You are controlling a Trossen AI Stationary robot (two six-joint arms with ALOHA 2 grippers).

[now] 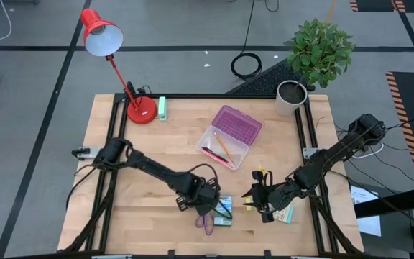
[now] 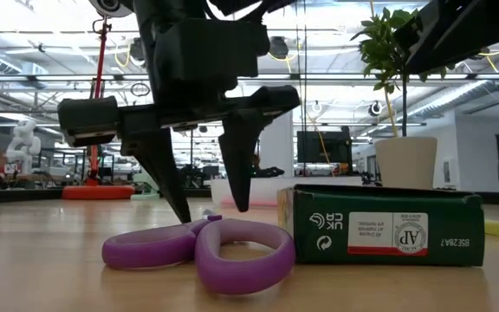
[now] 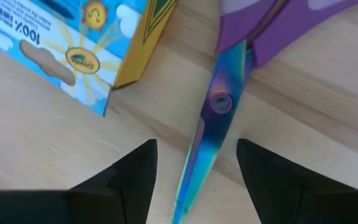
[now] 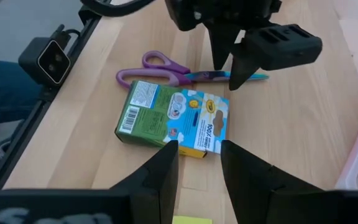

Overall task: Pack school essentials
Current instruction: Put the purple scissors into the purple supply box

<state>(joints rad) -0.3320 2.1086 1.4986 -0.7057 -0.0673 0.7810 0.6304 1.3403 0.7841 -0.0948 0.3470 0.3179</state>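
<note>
While my left pincer (image 3: 194, 168) hangs open astride the scissors (image 3: 219, 106) blades on the table (image 1: 121, 173), crayon box (image 4: 176, 118) just beside, my right pincer (image 4: 197, 158), seemingly narrow, waits near it.

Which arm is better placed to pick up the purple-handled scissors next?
Left. The left gripper hangs over the scissors, its open jaws straddling the blades. The right gripper, also open, is farther off, with the crayon box between it and the scissors.
</note>
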